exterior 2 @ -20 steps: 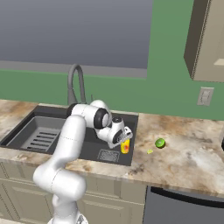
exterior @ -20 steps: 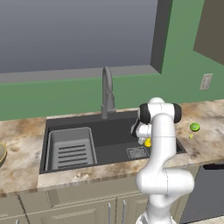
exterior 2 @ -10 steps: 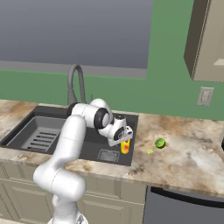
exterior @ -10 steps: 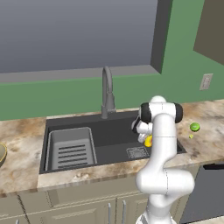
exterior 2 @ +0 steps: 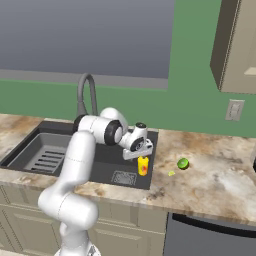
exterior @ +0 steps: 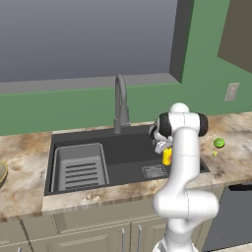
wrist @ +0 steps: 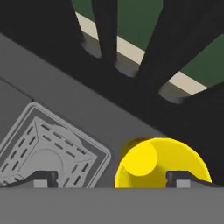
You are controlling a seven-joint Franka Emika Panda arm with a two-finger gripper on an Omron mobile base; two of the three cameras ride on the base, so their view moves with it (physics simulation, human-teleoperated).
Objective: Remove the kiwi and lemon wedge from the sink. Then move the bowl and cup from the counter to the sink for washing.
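The yellow cup [exterior: 167,156] [exterior 2: 143,166] stands upright in the right end of the dark sink [exterior: 128,147] [exterior 2: 107,165], beside the square drain [wrist: 48,148]. My gripper [exterior: 162,145] [exterior 2: 137,150] [wrist: 111,179] hovers just above it, open, its fingers spread wide. In the hand view the cup [wrist: 162,164] sits low, close to the right fingertip [wrist: 179,178]. The green kiwi [exterior: 219,142] [exterior 2: 183,163] and the tiny lemon wedge [exterior: 215,153] [exterior 2: 171,173] lie on the counter [exterior: 24,157] [exterior 2: 210,170] right of the sink. The tan bowl [exterior: 1,172] peeks in at the far left counter edge.
A grey gooseneck faucet [exterior: 120,106] [exterior 2: 87,92] rises behind the sink. A ribbed grey rack [exterior: 81,167] [exterior 2: 42,155] fills the sink's left half. A green wall with an outlet [exterior 2: 234,110] backs the counter, and a dark appliance [exterior: 231,216] sits below on the right.
The jaws have opened from a grip on the cup, which now stands free on the sink floor. The arm has lifted the gripper off the cup.
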